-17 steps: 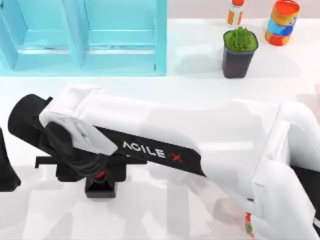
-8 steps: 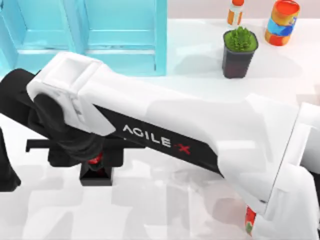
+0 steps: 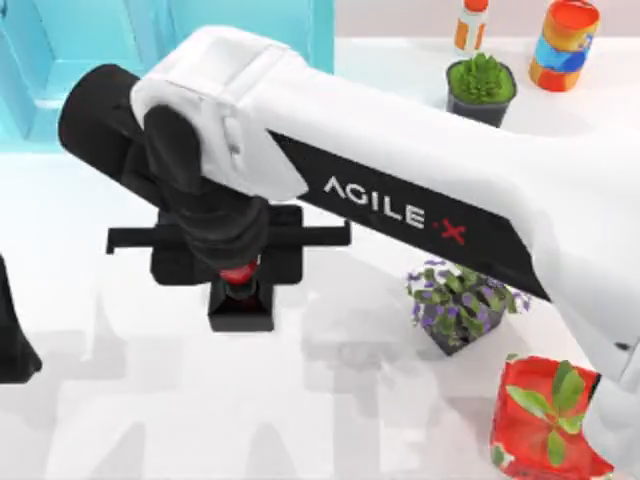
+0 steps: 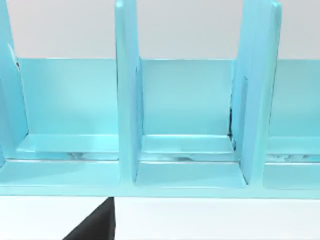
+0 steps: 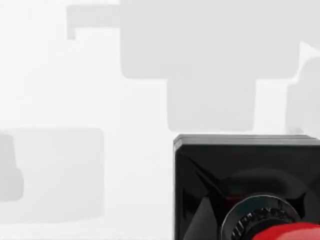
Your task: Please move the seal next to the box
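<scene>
Right hand point(image 3: 238, 285) is clamped on the seal point(image 3: 240, 298), gripping the red knob with the black square base hanging just below it. In the right wrist view the seal point(image 5: 245, 187) sits directly under the hand and appears to be off the white table point(image 5: 100, 90), judging by the soft shadows beneath; contact with the surface cannot be confirmed either way.

Progress, as a judgement: grasp is done and the seal is in carry. The blue box point(image 3: 250, 20) lies beyond the hand, near but apart from it. Left to do: close the gap, set the seal down beside the box wall, release.

Left arm sits parked at the table's left edge; its wrist view looks into the box's point(image 4: 175, 150) open compartments.

Hard to make out:
- the right arm covers the hand's fingers and most of the box from above
- the gap between seal and box cannot be judged
- the seal is cut off by the frame edge in the right wrist view
- left hand's fingers: cannot tell

Purple-flowered plant point(image 3: 455, 300) stands well clear of the hand
</scene>
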### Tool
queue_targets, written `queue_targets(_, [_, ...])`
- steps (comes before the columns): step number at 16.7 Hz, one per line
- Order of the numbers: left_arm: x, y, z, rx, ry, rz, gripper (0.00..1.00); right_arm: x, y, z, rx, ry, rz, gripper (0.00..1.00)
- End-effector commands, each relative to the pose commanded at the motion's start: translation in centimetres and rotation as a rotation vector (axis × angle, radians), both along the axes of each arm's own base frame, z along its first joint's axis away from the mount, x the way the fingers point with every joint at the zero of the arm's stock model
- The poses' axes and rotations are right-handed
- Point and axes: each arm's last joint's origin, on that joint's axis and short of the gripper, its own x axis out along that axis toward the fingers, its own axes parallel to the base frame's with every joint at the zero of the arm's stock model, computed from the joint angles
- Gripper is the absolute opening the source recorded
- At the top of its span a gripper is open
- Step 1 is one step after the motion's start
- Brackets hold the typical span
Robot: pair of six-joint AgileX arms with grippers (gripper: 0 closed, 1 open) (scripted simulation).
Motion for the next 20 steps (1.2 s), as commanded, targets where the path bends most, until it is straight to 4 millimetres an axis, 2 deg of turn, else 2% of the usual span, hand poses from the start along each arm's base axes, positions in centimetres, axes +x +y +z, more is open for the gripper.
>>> queue_targets(3, [0.0,0.0,0.0,0.000,0.000,0.000,1.00,1.7,-6.5,3.9,-0.002,0.009,-0.004,0.00])
queue_targets(6, [0.0,0.0,0.0,0.000,0.000,0.000,1.00,1.2,-15.0,7.6,-0.001,0.013,-0.007,0.00])
queue_targets(9, [0.0,0.0,0.0,0.000,0.000,0.000,1.00,-1.8,-23.6,9.4,0.001,0.012,-0.007,0.00])
queue_targets(12, [0.0,0.0,0.0,0.000,0.000,0.000,1.00,-6.2,-30.3,9.0,0.005,0.003,-0.006,0.00])
queue_targets(14, [0.0,0.0,0.0,0.000,0.000,0.000,1.00,-8.8,-33.2,7.9,0.009,-0.003,-0.003,0.00])
queue_targets(16, [0.0,0.0,0.0,0.000,0.000,0.000,1.00,-10.7,-35.1,6.7,0.012,-0.006,-0.001,0.00])
queue_targets(20, [0.0,0.0,0.0,0.000,0.000,0.000,1.00,-12.0,-36.3,5.6,0.015,-0.011,0.002,0.00])
